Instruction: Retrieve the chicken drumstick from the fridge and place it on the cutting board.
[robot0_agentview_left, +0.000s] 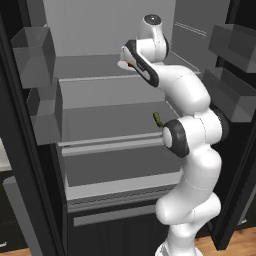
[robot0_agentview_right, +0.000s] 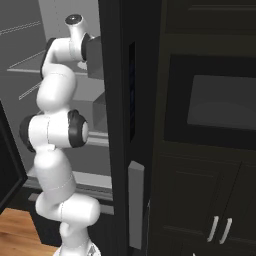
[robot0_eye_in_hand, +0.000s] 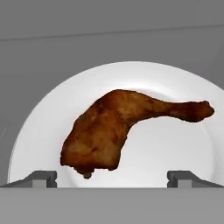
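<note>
In the left base view the arm hides most of the white plate (robot0_agentview_left: 123, 65), leaving a sliver at its left rim; the small green item (robot0_agentview_left: 158, 119) on the middle shelf is partly covered by the arm's elbow. In the hand view the plate's (robot0_eye_in_hand: 43, 113) lower rim is cut off; the gripper (robot0_eye_in_hand: 112, 178) shows just its two tips, standing wide apart; in the right base view the fridge (robot0_agentview_right: 116, 100) frame covers the hand.
</note>
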